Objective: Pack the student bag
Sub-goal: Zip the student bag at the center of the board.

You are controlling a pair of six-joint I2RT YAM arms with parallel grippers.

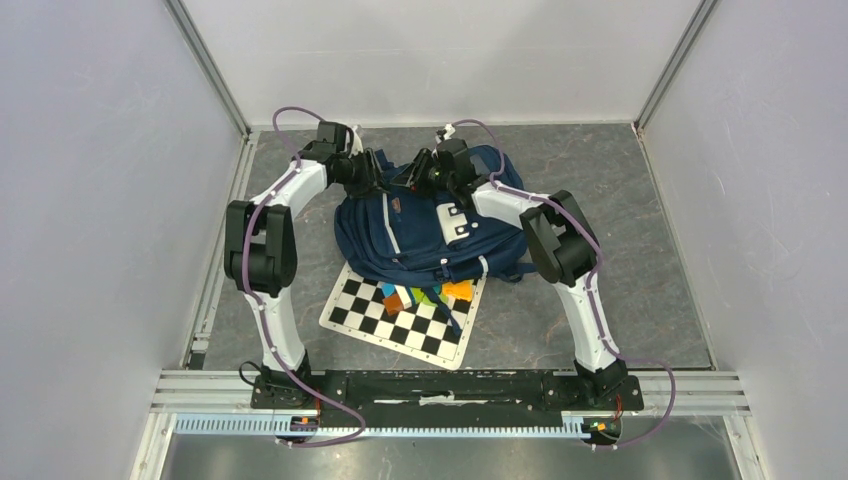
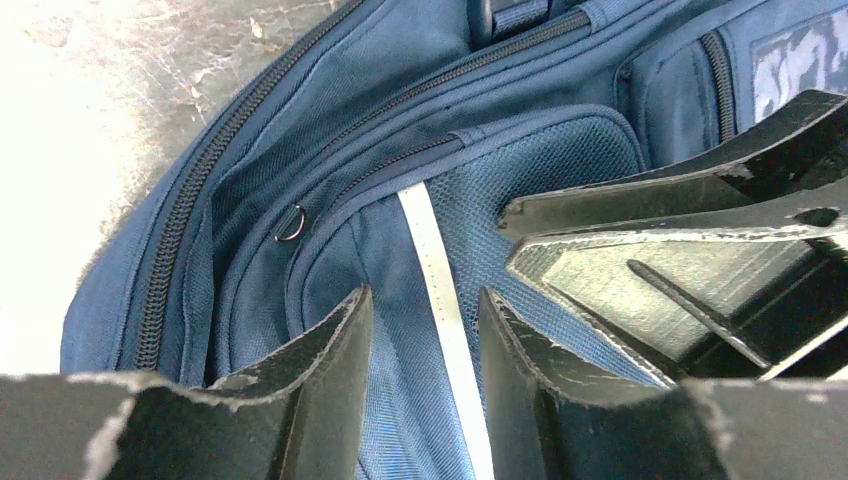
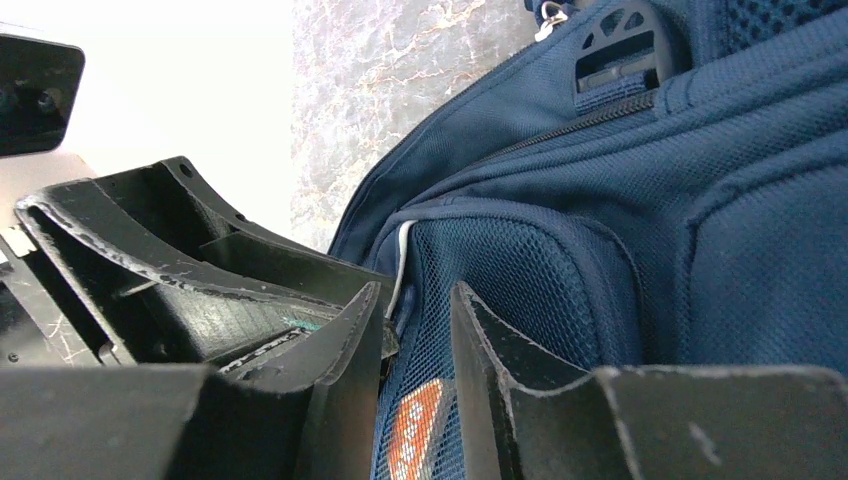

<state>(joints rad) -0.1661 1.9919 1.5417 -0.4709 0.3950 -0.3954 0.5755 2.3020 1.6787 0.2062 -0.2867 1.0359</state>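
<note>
**Both hands at the far end of the bag, grip unconfirmed**

The student bag lies flat in the middle of the surface, front pockets up. Its near edge rests on a checkerboard, where a few bright orange, blue and green items poke out from under it.

I have both arms reaching over to the bag's far end, hands almost meeting there. My guess is I'm setting up to pull a pocket or the zip open so things can go in.

The left hand straddles the front pocket, the grey stripe running through the gap between its fingers. The jaws stand partly apart, and I cannot tell whether they pinch the fabric or only hover over it.

The right hand sits at the mesh pocket, jaws narrow with mesh showing between them. Here too I cannot tell if cloth is caught.

The surface is dark grey and marbled. Plain white panels wall it in on three sides, and the arms are bolted to a metal rail at the near edge.
</note>
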